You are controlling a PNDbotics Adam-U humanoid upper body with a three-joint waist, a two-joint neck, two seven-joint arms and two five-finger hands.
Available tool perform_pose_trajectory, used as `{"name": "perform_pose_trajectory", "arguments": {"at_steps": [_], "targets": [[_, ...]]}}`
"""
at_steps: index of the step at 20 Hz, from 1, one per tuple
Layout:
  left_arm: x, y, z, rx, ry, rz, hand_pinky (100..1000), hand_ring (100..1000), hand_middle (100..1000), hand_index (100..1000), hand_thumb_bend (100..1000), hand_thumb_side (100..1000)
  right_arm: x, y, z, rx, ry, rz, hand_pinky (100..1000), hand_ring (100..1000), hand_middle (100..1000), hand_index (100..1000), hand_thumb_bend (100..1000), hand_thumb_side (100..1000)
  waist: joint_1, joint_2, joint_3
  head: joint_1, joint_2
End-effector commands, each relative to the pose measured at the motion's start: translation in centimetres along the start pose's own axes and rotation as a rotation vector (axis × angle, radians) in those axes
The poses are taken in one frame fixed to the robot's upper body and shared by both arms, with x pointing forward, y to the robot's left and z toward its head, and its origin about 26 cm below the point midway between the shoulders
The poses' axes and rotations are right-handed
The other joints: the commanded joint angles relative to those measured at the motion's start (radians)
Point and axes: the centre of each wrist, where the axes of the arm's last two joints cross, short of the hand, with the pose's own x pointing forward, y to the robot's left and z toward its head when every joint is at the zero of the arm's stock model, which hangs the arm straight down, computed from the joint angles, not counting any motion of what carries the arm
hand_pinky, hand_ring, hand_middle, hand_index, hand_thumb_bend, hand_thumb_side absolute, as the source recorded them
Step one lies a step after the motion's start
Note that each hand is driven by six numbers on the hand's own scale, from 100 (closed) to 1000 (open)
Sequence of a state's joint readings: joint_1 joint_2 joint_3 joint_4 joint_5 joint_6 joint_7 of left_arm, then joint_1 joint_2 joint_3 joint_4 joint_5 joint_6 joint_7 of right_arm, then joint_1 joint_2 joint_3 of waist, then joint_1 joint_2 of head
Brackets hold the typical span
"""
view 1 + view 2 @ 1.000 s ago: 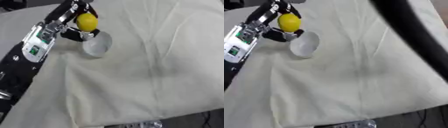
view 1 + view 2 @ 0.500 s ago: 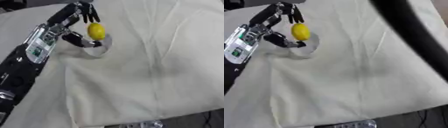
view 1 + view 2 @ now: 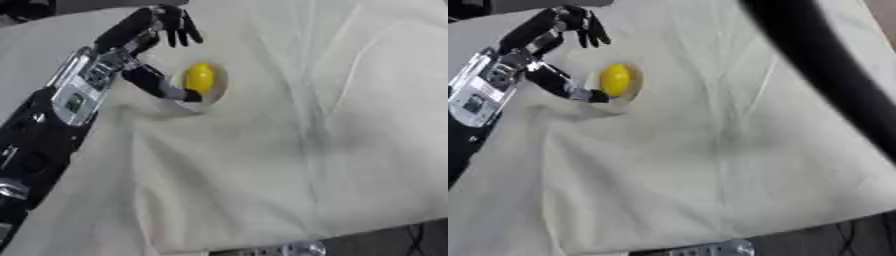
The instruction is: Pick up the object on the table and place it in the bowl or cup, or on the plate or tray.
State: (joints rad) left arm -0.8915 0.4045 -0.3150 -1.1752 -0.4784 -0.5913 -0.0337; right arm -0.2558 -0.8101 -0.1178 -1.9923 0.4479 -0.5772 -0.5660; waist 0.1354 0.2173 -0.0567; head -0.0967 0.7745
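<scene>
A: Quick, what changed? A second earlier the left hand (image 3: 153, 47) had the yellow object (image 3: 199, 78) pinched above the bowl (image 3: 219, 86); half a second earlier it hung just over the rim. Now it lay in the bowl and the hand had let go.

B: Left eye view first. Hand state?

A: Released. Fingers (image 3: 179, 27) were spread and raised past the bowl's far side, thumb (image 3: 162, 85) stretched low beside the bowl's near-left edge, tip just beside the object. Couldn't tell if the tip touched it. Nothing was gripped.

B: Why was it posed like that?

A: My read: the fingers opened wide so the object could drop clear, and the thumb trailed because it had been the lower support. The object sat inside the bowl, on the wrinkled white cloth (image 3: 289, 150) covering the table.

B: Right eye view?

A: Same story. Yellow object (image 3: 615, 79) rested in the bowl (image 3: 633, 85), left hand (image 3: 553, 42) open around it, not holding. A dark blurred bar (image 3: 833, 75) crossed the upper right; likely the right arm, but no right hand showed.

B: Task status?

A: Placement looked done, judging from where it lay.
</scene>
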Motion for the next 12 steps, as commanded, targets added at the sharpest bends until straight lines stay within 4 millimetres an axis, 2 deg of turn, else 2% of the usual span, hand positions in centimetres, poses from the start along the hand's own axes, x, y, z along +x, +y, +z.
{"name": "perform_pose_trajectory", "arguments": {"at_steps": [1, 5, 8, 12], "targets": [[-0.4, 3.3, 2.0, 0.095, 0.039, -0.060, 409, 535, 575, 678, 490, 494, 0.0, -0.5, -0.5, -0.016, -0.022, 0.007, 531, 680, 803, 798, 100, 1000, -0.004, -0.010, 0.008, -0.011, -0.005], [-0.2, 5.3, 7.3, 0.197, 0.159, -0.083, 398, 519, 556, 667, 462, 519, 0.0, -0.4, -0.3, -0.030, -0.020, 0.011, 529, 681, 806, 799, 100, 1000, -0.002, 0.004, 0.022, -0.024, -0.005], [0.7, 7.0, 10.6, 0.249, 0.219, -0.117, 389, 508, 542, 644, 476, 510, 0.0, -0.4, -0.2, -0.043, -0.013, 0.016, 527, 681, 808, 800, 100, 1000, -0.004, 0.014, 0.033, -0.027, -0.005], [2.4, 8.8, 13.6, 0.458, 0.275, -0.133, 386, 521, 556, 657, 444, 495, 0.1, -0.2, 0.4, -0.059, 0.009, 0.024, 524, 684, 813, 802, 100, 1000, -0.012, 0.027, 0.049, -0.029, -0.005]]}}
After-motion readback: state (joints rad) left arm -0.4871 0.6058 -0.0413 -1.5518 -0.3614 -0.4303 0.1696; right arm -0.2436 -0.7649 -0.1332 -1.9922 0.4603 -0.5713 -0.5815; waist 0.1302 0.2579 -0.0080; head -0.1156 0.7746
